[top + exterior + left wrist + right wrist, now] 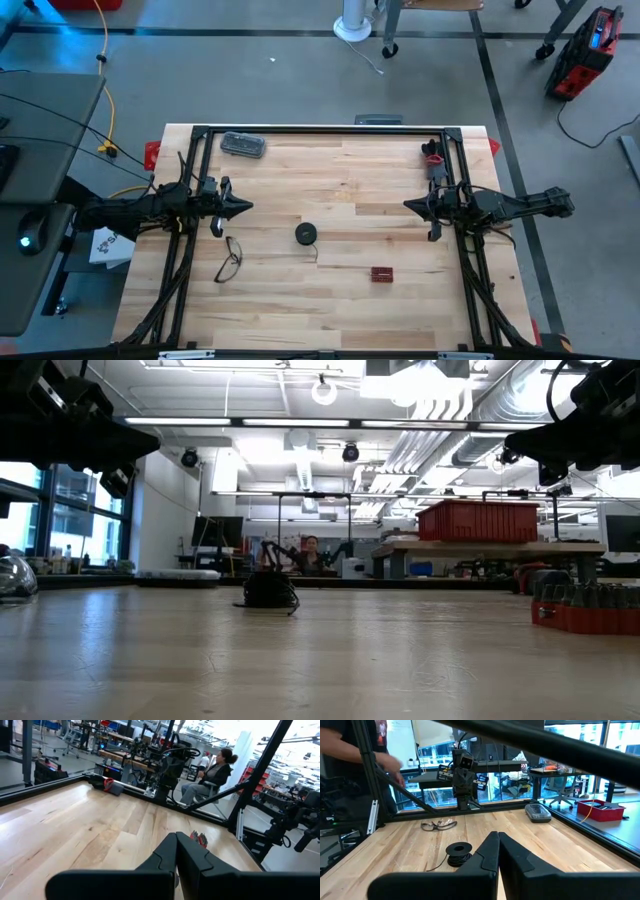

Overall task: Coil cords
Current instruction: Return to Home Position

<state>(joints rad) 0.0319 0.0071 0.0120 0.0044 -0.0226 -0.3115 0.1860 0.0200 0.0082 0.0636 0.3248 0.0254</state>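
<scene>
Round black wire reel (459, 851) is seen from right wrist view, not left's; left gripper (176, 836) and right gripper (498, 834) fingers are pressed together.

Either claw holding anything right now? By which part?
Nothing held. The left claw and right claw are both shut and empty; the wire reel lies on the table, apart from both.

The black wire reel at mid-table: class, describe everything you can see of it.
The reel is small, round and black, pale at its centre, wound with thin dark wire. It lies flat on the wooden table, near the middle. A short loose end trails across the wood. Only the table touches it; the left gripper and right gripper hang at the sides.
</scene>
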